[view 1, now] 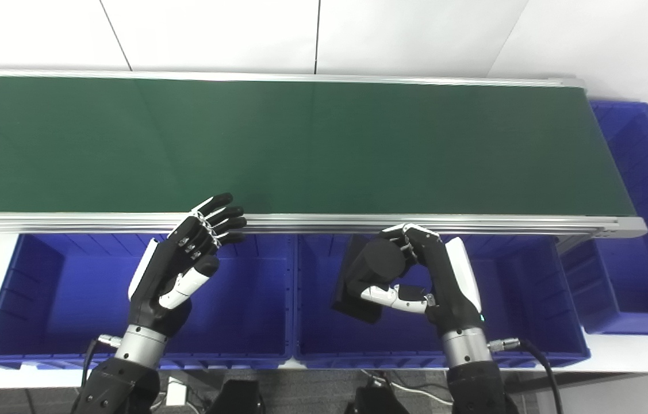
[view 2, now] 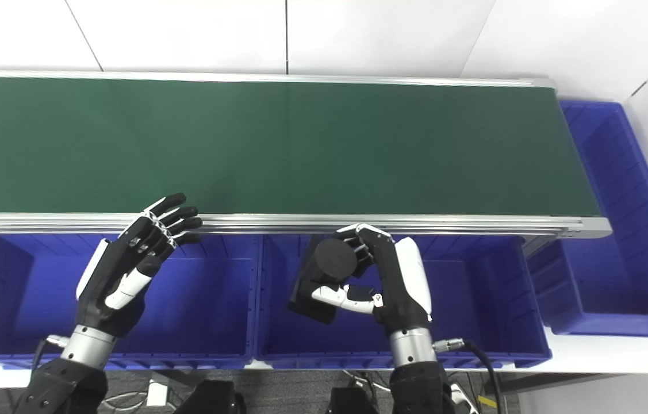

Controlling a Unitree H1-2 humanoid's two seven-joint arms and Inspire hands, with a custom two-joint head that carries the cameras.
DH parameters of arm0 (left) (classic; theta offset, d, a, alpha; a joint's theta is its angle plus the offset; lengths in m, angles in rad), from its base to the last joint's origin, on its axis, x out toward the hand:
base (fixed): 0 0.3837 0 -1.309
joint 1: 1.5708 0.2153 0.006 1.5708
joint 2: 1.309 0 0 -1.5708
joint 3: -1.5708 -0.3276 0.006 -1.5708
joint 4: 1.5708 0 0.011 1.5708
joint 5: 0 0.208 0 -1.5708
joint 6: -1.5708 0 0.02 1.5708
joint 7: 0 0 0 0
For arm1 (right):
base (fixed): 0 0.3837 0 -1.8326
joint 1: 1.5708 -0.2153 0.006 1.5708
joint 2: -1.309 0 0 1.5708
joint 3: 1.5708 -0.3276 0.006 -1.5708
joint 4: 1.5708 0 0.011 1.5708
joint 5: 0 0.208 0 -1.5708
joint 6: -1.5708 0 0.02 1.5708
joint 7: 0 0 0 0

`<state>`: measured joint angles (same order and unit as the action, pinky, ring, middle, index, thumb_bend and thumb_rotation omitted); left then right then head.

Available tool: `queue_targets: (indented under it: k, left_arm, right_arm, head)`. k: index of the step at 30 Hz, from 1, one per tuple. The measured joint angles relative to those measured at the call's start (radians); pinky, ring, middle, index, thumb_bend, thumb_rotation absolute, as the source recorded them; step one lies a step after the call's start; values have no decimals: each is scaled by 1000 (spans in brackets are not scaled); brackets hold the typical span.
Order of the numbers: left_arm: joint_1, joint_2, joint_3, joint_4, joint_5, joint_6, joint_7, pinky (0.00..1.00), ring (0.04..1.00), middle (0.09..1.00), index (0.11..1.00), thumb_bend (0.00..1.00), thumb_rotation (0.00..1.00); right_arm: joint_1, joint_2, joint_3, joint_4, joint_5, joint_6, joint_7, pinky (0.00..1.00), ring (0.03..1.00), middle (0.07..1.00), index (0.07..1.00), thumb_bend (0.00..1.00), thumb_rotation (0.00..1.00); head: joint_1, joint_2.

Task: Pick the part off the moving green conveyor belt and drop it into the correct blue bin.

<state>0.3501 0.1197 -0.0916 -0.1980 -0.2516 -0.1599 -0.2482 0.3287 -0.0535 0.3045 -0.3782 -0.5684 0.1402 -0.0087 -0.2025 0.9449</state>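
Now right hand [view 1: 421,276] around black part [view 1: 367,276]

A long dark green conveyor belt [view 1: 301,144] with silver aluminium side rails runs from left to right, its surface bare. Below its near rail two deep blue plastic bins sit side by side on a white desk [view 1: 617,345], the left bin [view 1: 30,287] touching the middle bin [view 1: 530,287]. A third blue plastic bin [view 1: 645,230] stands at the belt's right end.
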Motion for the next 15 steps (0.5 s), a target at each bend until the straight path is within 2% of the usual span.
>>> queue_targets:
  k: [7,15]
  left_arm:
    - [0,0,0,0,0,0,0,715,772,791,835,800,589]
    - [0,0,0,0,0,0,0,714,770,792,834,796,594]
  right_arm:
    - [-36,-38,32,75,-88,0,-2,335,376,479,539,512,0]
    - [-62,-61,64,100,-145,0,-1,344,382,476,540,513,0]
  head:
    - [-1,0]
    - [2,2]
